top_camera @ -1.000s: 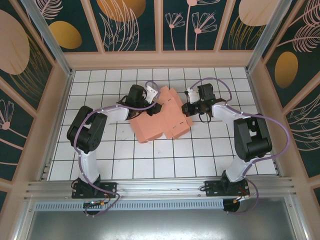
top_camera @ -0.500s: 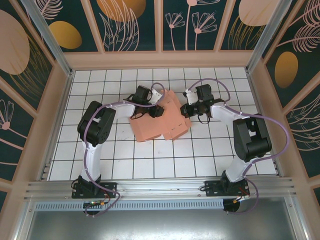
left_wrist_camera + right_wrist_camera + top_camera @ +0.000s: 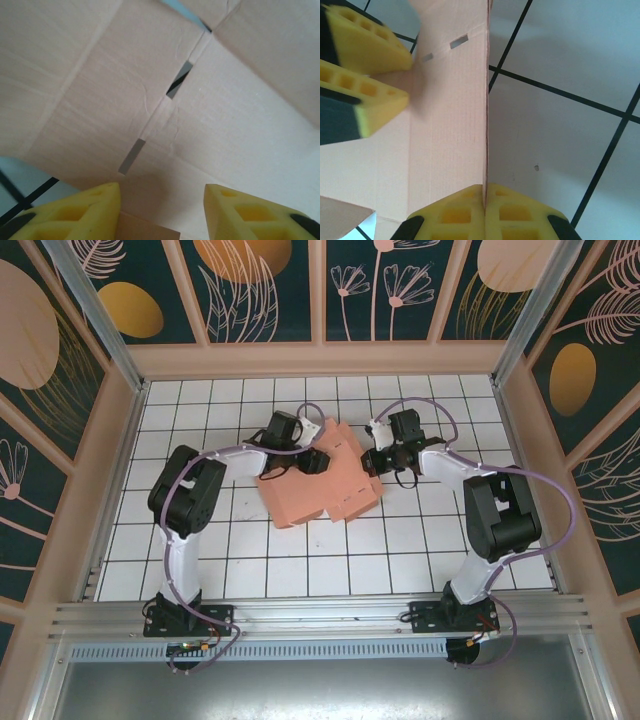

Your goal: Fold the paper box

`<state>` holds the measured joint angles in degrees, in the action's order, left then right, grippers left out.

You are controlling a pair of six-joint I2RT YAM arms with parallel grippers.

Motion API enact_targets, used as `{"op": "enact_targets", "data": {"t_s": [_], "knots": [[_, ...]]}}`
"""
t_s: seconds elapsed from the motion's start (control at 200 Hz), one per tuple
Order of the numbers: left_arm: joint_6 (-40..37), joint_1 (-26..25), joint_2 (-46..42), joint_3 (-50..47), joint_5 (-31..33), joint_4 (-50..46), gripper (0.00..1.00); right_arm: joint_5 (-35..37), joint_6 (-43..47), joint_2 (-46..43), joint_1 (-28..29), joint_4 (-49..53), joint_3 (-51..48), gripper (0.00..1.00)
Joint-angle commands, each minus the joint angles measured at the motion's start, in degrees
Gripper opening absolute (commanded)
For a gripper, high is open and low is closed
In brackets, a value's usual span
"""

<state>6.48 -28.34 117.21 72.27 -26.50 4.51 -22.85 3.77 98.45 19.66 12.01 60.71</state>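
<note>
The salmon-pink paper box (image 3: 308, 496) lies partly folded on the white tiled floor, between the two arms. My left gripper (image 3: 312, 457) hovers over its far left part. In the left wrist view its yellow fingers (image 3: 85, 207) stand open above a creased panel (image 3: 225, 125) with slots, and a brown cardboard edge shows low between them. My right gripper (image 3: 371, 462) is at the box's right edge. In the right wrist view that gripper (image 3: 485, 192) is shut on a thin upright flap (image 3: 450, 125), seen edge-on. The left gripper's fingers (image 3: 370, 50) appear at the upper left there.
The white tiled floor (image 3: 200, 540) has black grid lines and is ringed by wooden walls (image 3: 320, 360) with patterned panels. An aluminium rail (image 3: 320, 615) runs along the near edge by the arm bases.
The left arm has turned a little and its gripper still sits over the box's left part. The box has shifted slightly. The right gripper keeps its hold at the right edge.
</note>
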Motion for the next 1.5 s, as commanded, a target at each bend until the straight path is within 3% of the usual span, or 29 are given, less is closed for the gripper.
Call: {"op": "enact_targets", "data": {"t_s": [0.0, 0.265, 0.38, 0.601, 0.901, 1.496], "knots": [[4.6, 0.9, -2.8, 0.2, -0.3, 1.4, 0.40, 1.1, 0.4, 0.3, 0.2, -0.7, 1.7, 0.00], [7.1, 1.2, -3.9, 0.5, 0.8, -0.2, 0.33, 1.2, 0.2, 0.6, 0.2, -1.3, 1.0, 0.00], [7.4, 1.4, -5.4, -0.8, 3.0, 0.6, 0.24, 1.2, 0.1, 0.7, 0.2, -1.4, 0.9, 0.00], [8.9, 1.5, -5.2, -1.2, -1.5, -0.4, 0.27, 1.6, 0.1, 0.7, 0.2, -1.4, 0.8, 0.00], [10.2, 1.5, -0.9, -1.1, -2.1, -4.2, 0.23, 1.7, 0.0, 0.5, 0.3, -1.2, 0.7, 0.00], [14.7, 1.5, 3.5, -1.2, 2.9, -2.6, 0.30, 3.9, 0.3, 1.8, 2.0, -0.4, 1.7, 0.00]]}}
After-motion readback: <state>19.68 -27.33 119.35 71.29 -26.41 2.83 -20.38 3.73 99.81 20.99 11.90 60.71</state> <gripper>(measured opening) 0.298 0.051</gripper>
